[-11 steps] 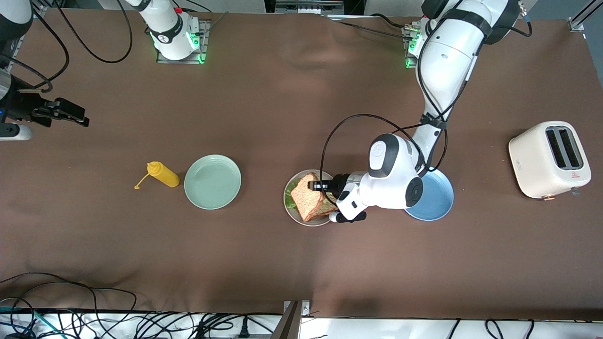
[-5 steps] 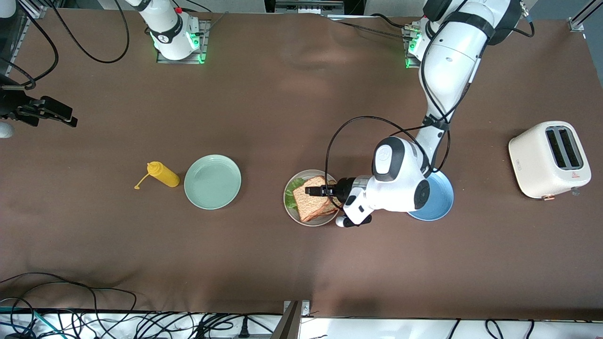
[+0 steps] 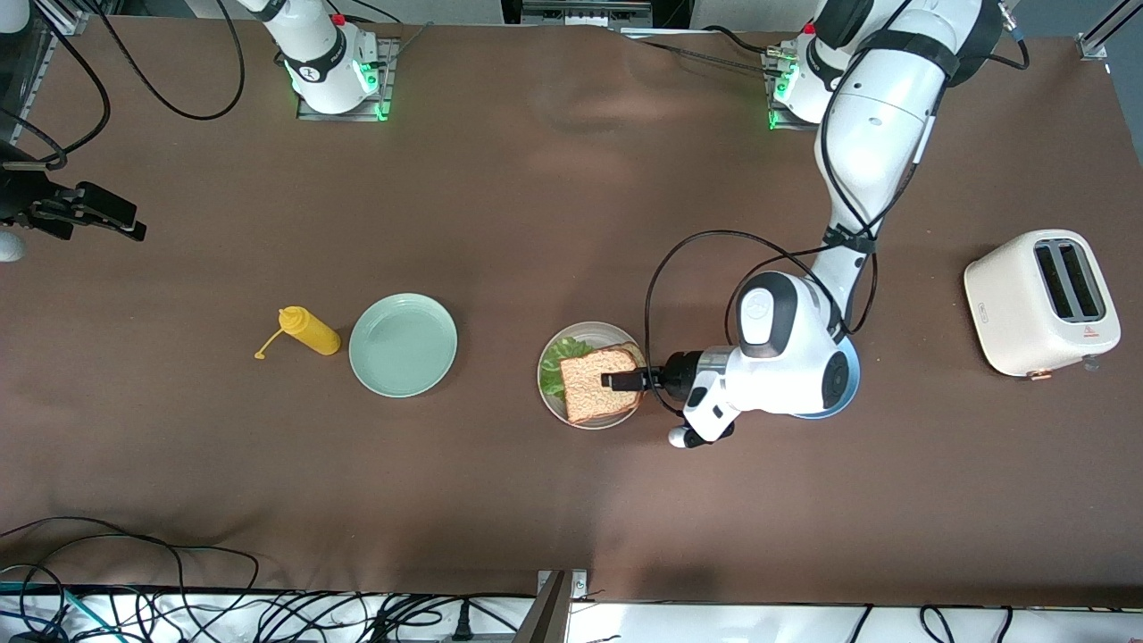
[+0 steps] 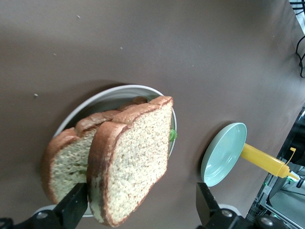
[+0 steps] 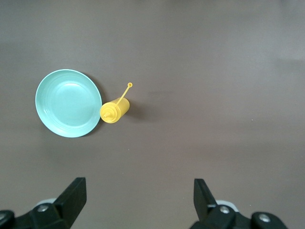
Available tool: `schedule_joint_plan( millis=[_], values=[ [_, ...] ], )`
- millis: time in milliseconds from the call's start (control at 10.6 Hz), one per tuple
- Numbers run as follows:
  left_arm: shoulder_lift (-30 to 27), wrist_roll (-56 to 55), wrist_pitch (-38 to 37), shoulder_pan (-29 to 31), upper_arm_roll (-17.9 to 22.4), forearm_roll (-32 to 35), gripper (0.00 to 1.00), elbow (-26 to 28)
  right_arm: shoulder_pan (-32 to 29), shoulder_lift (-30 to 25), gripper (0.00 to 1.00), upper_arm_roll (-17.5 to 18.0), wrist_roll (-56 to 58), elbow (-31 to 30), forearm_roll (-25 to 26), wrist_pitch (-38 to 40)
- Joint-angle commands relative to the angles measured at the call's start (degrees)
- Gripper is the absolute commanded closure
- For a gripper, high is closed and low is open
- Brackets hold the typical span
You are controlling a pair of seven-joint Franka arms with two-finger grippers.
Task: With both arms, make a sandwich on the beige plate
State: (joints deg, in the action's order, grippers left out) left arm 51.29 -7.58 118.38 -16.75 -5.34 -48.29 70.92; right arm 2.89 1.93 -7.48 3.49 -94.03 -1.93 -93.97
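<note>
The sandwich [image 3: 596,382] lies on the beige plate [image 3: 546,395]: two brown bread slices with green lettuce [image 3: 558,355] sticking out toward the right arm's end. In the left wrist view the top slice [image 4: 136,157] sits askew on the lower slice [image 4: 64,160], and the plate's rim [image 4: 119,89] shows around them. My left gripper [image 3: 618,379] is raised above the sandwich's edge, open and empty. My right gripper [image 3: 125,221] waits open, raised at the right arm's end of the table.
A mint green plate [image 3: 403,345] and a yellow squeeze bottle [image 3: 308,330] stand toward the right arm's end; both show in the right wrist view, plate [image 5: 67,103] and bottle [image 5: 114,110]. A blue plate [image 3: 852,375] lies under the left wrist. A white toaster [image 3: 1043,304] stands at the left arm's end.
My left gripper has opened and let go of the top slice, which dropped flat onto the lettuce. The left arm has drawn back toward the blue plate. The right arm retreated slightly, then held still.
</note>
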Motion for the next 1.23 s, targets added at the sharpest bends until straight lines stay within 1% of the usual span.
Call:
schedule_joint_plan(
  millis=[0, 189, 379, 473, 568, 663, 758, 852, 947, 1042, 1136],
  values=[
    [-1.62, -0.32, -2.53, 1.45, 0.33, 2.99, 0.00, 0.36, -0.17, 0.09, 0.00, -0.08, 1.00, 0.95, -0.79, 0.36],
    [-4.87, -2.17, -7.26, 3.99, 0.33, 11.42, 0.00, 0.36, -0.17, 0.09, 0.00, -0.07, 1.00, 0.95, -0.79, 0.36],
    [-8.20, -3.23, -13.05, 7.24, 0.33, 16.97, 0.00, 0.01, -0.17, 0.09, 0.00, -0.08, 1.00, 1.04, -0.62, 0.36],
    [-10.40, -3.23, -16.22, 8.56, 0.33, 21.00, 0.00, -0.08, -0.17, 0.01, 0.00, -0.07, 1.00, 1.04, -0.53, 0.45],
    [-11.47, -3.14, -18.51, 9.10, 0.24, 27.92, 0.00, -0.08, -0.17, 0.01, 0.00, -0.07, 1.00, 1.30, -0.53, 0.54],
    [-12.96, -3.23, -20.62, 10.15, 0.15, 31.99, 0.00, 0.01, -0.17, -0.08, 0.00, -0.07, 1.00, 1.30, -0.53, 0.63],
    [-15.23, -3.14, -23.60, 10.59, 0.41, 34.38, 0.00, 0.27, -0.17, -0.08, 0.00, -0.07, 1.00, 1.39, -0.53, 0.54],
    [-17.60, -2.88, -26.33, 11.29, 0.42, 39.45, 0.00, 0.28, -0.17, -0.08, 0.00, -0.07, 1.00, 1.30, -0.61, 0.54],
    [-19.72, -2.88, -29.49, 11.74, 0.50, 43.15, 0.00, 0.28, -0.17, -0.08, 0.00, -0.07, 1.00, 1.39, -0.53, 0.45],
    [-21.65, -2.53, -33.18, 13.39, 0.50, 44.50, 0.00, 0.36, -0.17, -0.08, 0.00, -0.07, 1.00, 1.30, -0.53, 0.45],
    [-23.24, -2.44, -34.69, 15.32, 0.50, 44.86, 0.00, 0.28, -0.17, -0.08, 0.00, -0.07, 1.00, 1.39, -0.53, 0.45]
  ],
)
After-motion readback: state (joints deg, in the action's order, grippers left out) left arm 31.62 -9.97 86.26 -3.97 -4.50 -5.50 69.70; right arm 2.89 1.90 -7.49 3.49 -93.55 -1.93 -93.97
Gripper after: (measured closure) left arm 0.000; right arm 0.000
